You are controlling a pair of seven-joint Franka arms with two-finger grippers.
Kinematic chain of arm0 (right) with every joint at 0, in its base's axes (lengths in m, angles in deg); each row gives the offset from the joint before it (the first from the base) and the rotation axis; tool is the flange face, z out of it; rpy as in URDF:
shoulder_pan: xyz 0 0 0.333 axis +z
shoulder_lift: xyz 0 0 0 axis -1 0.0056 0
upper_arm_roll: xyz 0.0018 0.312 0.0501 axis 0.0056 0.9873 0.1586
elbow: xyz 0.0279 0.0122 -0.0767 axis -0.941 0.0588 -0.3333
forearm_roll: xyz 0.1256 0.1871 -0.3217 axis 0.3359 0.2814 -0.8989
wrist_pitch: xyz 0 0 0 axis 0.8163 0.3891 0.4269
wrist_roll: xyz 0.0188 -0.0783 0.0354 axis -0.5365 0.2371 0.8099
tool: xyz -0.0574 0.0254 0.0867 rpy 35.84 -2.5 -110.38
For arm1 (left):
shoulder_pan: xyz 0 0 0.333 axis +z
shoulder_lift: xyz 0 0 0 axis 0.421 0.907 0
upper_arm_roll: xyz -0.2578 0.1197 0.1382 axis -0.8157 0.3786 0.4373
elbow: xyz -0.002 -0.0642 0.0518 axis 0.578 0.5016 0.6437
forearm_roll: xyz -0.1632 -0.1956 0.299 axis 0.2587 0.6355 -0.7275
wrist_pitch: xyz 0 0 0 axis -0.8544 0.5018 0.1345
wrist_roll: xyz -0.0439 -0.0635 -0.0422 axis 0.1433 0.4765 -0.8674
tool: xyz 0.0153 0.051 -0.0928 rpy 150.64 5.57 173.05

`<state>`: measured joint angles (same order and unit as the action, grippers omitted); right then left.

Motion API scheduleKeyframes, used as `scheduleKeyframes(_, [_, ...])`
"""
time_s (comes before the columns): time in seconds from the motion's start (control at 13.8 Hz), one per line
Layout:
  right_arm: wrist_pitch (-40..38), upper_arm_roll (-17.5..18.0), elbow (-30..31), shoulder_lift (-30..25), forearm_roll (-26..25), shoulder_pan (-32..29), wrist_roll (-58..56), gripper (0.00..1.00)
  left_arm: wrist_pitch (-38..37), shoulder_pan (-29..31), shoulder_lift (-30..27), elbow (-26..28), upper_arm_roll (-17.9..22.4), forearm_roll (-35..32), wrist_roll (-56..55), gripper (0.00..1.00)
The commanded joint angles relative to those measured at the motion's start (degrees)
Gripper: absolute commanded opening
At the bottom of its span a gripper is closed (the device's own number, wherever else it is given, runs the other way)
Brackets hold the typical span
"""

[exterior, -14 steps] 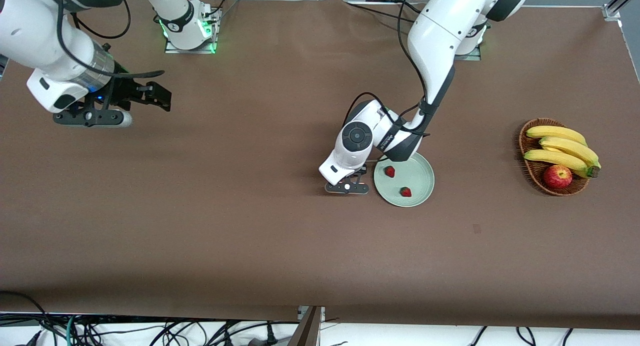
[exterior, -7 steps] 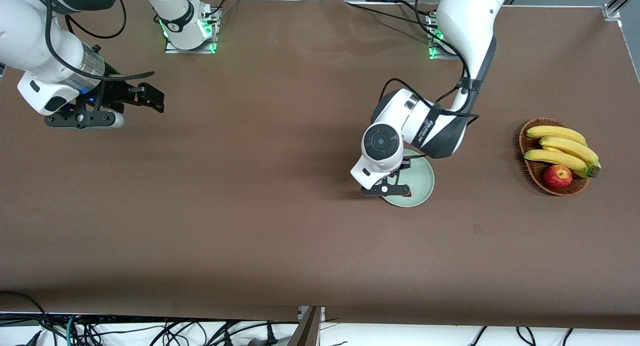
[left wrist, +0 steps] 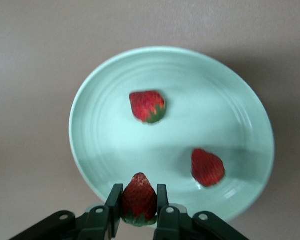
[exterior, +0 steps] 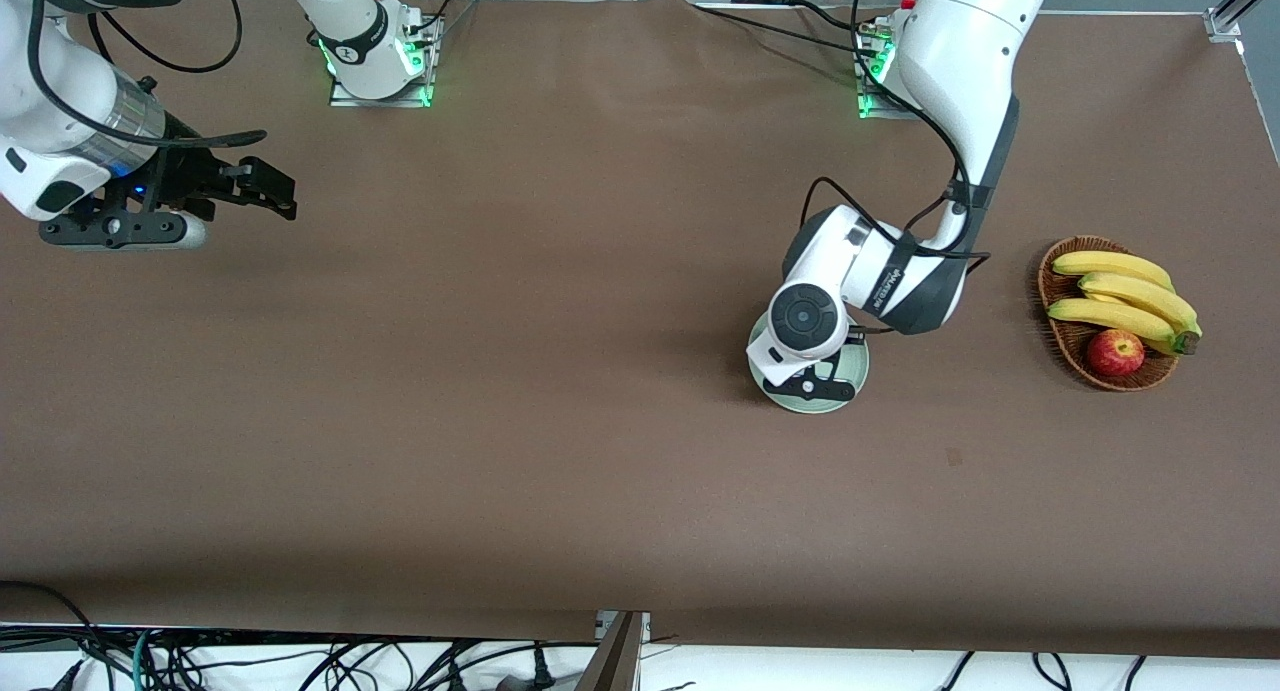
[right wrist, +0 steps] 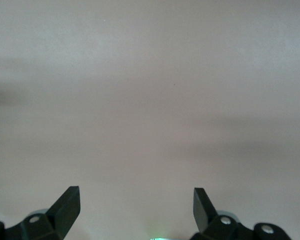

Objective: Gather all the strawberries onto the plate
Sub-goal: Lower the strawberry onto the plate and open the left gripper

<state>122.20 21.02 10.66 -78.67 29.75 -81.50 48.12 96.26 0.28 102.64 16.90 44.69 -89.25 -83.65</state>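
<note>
The pale mint-green plate [exterior: 855, 371] lies mid-table, mostly covered by my left arm's hand in the front view. In the left wrist view the plate [left wrist: 110, 150] holds two strawberries, one [left wrist: 148, 105] and another [left wrist: 207, 167]. My left gripper [left wrist: 139, 204] is shut on a third strawberry [left wrist: 138, 197] and holds it above the plate's rim. In the front view the left gripper [exterior: 812, 383] hangs over the plate. My right gripper [exterior: 262, 185] is open and empty above bare table at the right arm's end; its fingers [right wrist: 67, 205] show only cloth between them.
A brown woven basket [exterior: 1062, 343] with bananas [exterior: 1125, 296] and a red apple [exterior: 1115, 352] stands at the left arm's end of the table. The brown cloth covers the table. Cables hang along the table's front edge.
My left gripper has moved from beside the plate to over it, carrying the strawberry and hiding the two berries in the front view. My right arm has drawn back toward its end of the table.
</note>
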Motion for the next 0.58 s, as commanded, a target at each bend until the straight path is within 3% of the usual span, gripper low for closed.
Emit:
scheduleKeyframes(0.0, [-0.91, 0.2, -1.99, 0.26, -2.92, -0.09, -0.39, 1.0, 5.72, 1.94, -3.24, 6.82, -1.44, -0.51, 3.8, 0.12])
scheduleKeyframes(0.07, [-0.47, 0.11, -2.34, 0.17, -3.2, -0.17, -0.21, 1.0, 5.9, 1.94, -2.89, 6.82, -1.53, -0.42, 3.62, 0.8])
scheduleKeyframes(0.15, [-0.47, 0.11, -3.04, 0.34, -3.2, -0.17, 0.14, 1.0, 5.9, 2.2, -2.89, 6.82, -1.53, -0.5, 4.32, 1.0])
scheduleKeyframes(0.36, [-0.47, -0.85, -3.05, 1.66, -2.41, -1.4, 0.76, 1.0, 5.03, 2.21, -3.85, 5.77, -1.53, -0.42, 4.15, 1.0])
scheduleKeyframes(0.51, [-0.38, -1.38, -3.05, 1.75, -1.8, -1.67, 0.84, 1.0, 4.94, 2.56, -8.84, 5.51, -1.01, -0.33, 3.8, 1.0])
